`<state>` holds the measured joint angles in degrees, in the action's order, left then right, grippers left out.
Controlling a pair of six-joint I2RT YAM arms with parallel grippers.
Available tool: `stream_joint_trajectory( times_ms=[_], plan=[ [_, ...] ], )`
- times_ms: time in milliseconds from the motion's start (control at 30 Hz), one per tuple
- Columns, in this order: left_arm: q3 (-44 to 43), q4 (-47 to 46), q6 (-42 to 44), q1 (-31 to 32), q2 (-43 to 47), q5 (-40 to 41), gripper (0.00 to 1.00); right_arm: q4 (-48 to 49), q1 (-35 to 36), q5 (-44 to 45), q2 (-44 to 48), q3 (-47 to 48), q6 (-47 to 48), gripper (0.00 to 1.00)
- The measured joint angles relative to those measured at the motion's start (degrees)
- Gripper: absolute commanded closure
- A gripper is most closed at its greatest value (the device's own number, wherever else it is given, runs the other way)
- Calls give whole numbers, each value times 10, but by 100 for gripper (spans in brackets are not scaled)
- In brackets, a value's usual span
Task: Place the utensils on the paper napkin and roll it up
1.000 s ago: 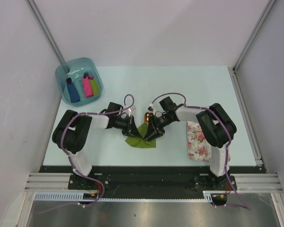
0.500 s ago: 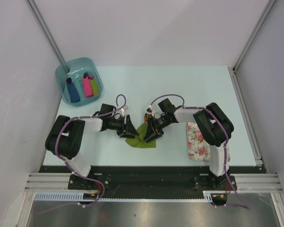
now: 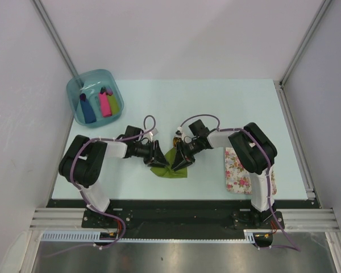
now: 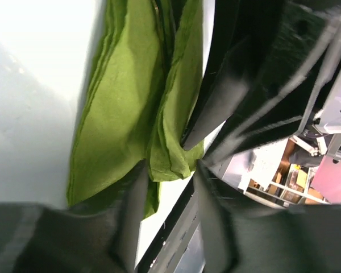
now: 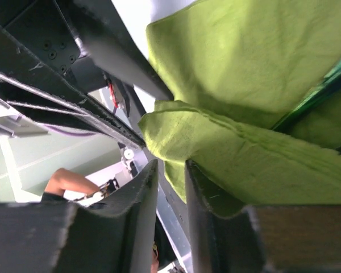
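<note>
The olive-green paper napkin (image 3: 170,166) lies bunched and folded on the table between my two grippers. My left gripper (image 3: 161,157) stands at its left side. In the left wrist view this gripper (image 4: 169,170) is open, and a folded corner of the napkin (image 4: 125,114) hangs just inside its mouth. My right gripper (image 3: 178,160) presses in from the right. Its jaws (image 5: 166,170) stand a narrow gap apart, with a thick fold of napkin (image 5: 238,142) lying at their tips and over one finger (image 5: 207,199). The utensils are hidden.
A teal bin (image 3: 78,91) at the back left holds blue, pink and lime rolls. A white pink-flowered mat (image 3: 236,168) lies at the right, partly under the right arm. The table's front edge runs just below the napkin.
The left gripper was shut on the napkin, opened and drew back to the left, then came back against it. The right gripper crept left and its jaws narrowed. The napkin looks more bunched.
</note>
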<state>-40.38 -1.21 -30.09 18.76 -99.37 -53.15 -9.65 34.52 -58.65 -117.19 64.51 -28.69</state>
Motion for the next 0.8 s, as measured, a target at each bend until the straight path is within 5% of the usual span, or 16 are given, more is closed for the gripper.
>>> stream_joint_trajectory(
  times_ms=[167, 500, 800],
  plan=[
    [13, -45, -21, 0, 12, 1, 82, 6, 1, 25, -5, 0, -3, 93],
    [32, -107, -54, 9, 64, 3, 87, 5, 9, 53, -14, 0, -7, 92],
    [17, -29, -2, 49, 26, 30, 94, 5, 10, 64, -14, 0, -8, 91]
  ],
)
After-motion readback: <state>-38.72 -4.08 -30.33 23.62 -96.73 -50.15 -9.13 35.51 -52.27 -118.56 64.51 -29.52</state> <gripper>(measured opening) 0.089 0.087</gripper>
